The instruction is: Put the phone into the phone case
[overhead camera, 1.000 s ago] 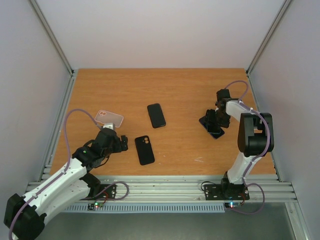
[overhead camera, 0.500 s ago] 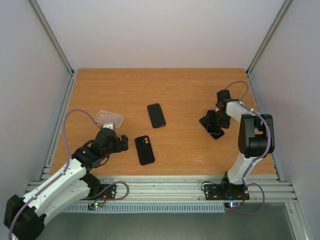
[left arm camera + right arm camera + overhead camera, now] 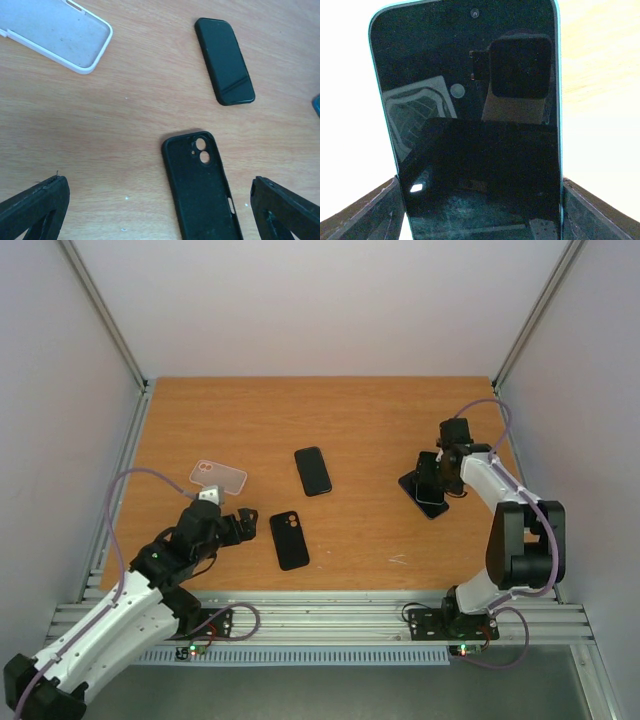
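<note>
Two tools differ: left tool (image 3: 160,207) gapes empty near the black phone case (image 3: 200,195), right tool (image 3: 480,200) clamps the phone (image 3: 470,100).

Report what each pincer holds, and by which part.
Right pincer clamps the teal-edged phone across its long edges, around the middle. Left pincer is open, empty.

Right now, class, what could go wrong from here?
1. The right jaws grip the teal-edged black phone only by its long edges around the middle, so it might tilt or slip.
2. A matte black case and a pale translucent case both lie open. Which one fits is unclear, so the wrong one might be chosen.
</note>
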Controlling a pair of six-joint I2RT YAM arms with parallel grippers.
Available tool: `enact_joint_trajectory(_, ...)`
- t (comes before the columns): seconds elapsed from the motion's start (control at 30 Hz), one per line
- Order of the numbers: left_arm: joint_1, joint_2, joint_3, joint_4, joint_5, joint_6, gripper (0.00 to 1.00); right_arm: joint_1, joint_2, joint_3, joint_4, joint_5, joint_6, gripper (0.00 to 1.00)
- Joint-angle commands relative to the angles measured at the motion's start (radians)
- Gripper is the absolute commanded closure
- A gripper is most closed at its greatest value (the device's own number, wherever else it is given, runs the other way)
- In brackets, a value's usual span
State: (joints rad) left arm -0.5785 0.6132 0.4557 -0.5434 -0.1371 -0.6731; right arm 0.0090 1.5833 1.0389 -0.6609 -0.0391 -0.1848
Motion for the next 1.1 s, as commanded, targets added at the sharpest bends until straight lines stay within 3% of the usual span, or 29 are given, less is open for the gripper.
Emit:
enact_joint_trajectory(0.0, 0.0, -0.021, 0.018, 0.019, 0.057, -0.052, 0.01, 0.052, -0.063, -0.027, 0.025, -0.059, 0.017, 0.48)
enact_joint_trajectory(0.33, -0.001, 0.039, 0.011, 0.211, 0.276, -0.151, 0.01, 0.226, -0.21, -0.158, 0.139, -0.173, 0.093, 0.51)
enact_joint_trajectory(0.67, -0.001, 0.208, -0.006, 0.496, 0.427, -0.215, 0.01, 0.462, -0.381, -0.311, 0.344, -0.211, 0.296, 0.51)
enact_joint_trajectory(1.07, -0.037, 0.46, -0.015, 0.839, 0.518, -0.264, 0.05, 0.737, -0.335, -0.3, 0.474, -0.099, 0.39, 0.51)
